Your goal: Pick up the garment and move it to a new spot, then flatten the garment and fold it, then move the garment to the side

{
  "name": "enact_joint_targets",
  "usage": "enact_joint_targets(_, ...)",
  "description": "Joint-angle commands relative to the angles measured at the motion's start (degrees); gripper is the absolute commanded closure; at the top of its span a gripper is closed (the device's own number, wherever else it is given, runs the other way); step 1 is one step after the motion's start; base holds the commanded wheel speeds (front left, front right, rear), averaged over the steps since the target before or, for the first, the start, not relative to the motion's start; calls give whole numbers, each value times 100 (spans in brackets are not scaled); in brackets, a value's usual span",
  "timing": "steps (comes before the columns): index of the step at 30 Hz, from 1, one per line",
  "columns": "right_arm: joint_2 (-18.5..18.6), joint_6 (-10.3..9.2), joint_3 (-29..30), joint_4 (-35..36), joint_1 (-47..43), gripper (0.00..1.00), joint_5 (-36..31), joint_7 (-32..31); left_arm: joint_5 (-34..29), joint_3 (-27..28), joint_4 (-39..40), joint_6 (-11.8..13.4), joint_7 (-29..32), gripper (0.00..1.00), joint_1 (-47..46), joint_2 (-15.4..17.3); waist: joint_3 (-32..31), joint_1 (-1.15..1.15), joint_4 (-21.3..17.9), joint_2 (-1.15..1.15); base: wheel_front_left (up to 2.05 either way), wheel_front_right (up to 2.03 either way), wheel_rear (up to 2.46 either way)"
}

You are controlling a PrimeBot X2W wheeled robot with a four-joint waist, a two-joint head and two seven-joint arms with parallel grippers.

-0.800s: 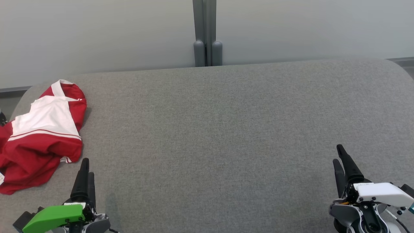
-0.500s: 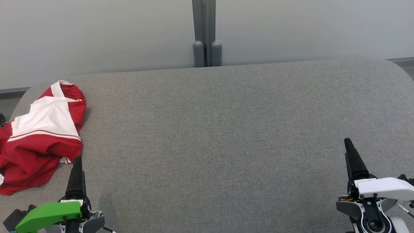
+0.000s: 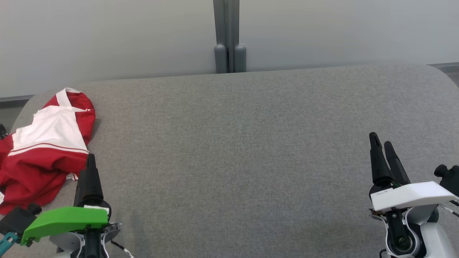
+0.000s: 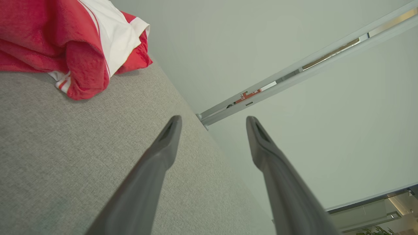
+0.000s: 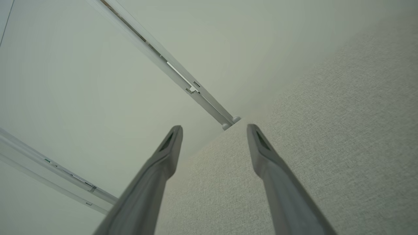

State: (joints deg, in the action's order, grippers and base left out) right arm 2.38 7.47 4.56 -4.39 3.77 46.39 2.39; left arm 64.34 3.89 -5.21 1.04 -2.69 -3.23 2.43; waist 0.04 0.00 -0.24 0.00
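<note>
Head view has the crumpled red and white cloth garment (image 3: 43, 150) at the left end of the grey fabric-covered surface (image 3: 233, 143), running out past the picture's left side. The left gripper (image 3: 90, 159) hovers just beside its near hem, jaws spread wide and empty. The right gripper (image 3: 380, 140), well apart on the other side, is equally wide and empty. A pinch on one loose fold may lift only a layer, or drag the heap off the rounded edge.
</note>
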Motion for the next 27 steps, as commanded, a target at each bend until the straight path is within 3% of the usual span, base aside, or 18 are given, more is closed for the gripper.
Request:
enact_joint_targets(1,37,1,-57,170,80,0,-420,76,-288,-83,200,100,-58,0,-42,39,3,0,6,0,0,0,0)
enact_joint_targets(6,39,1,-130,349,40,0,-1104,170,-910,-353,377,304,-154,0,13,41,13,0,12,0,0,0,0)
enact_joint_targets(16,43,1,-264,609,-29,0,-2416,357,-2363,-926,504,471,-332,0,11,44,30,0,14,0,0,0,0)
enact_joint_targets(27,47,2,-475,701,-112,0,-3619,535,-3564,-1558,290,1058,-515,0,-99,290,37,0,8,0,0,0,0)
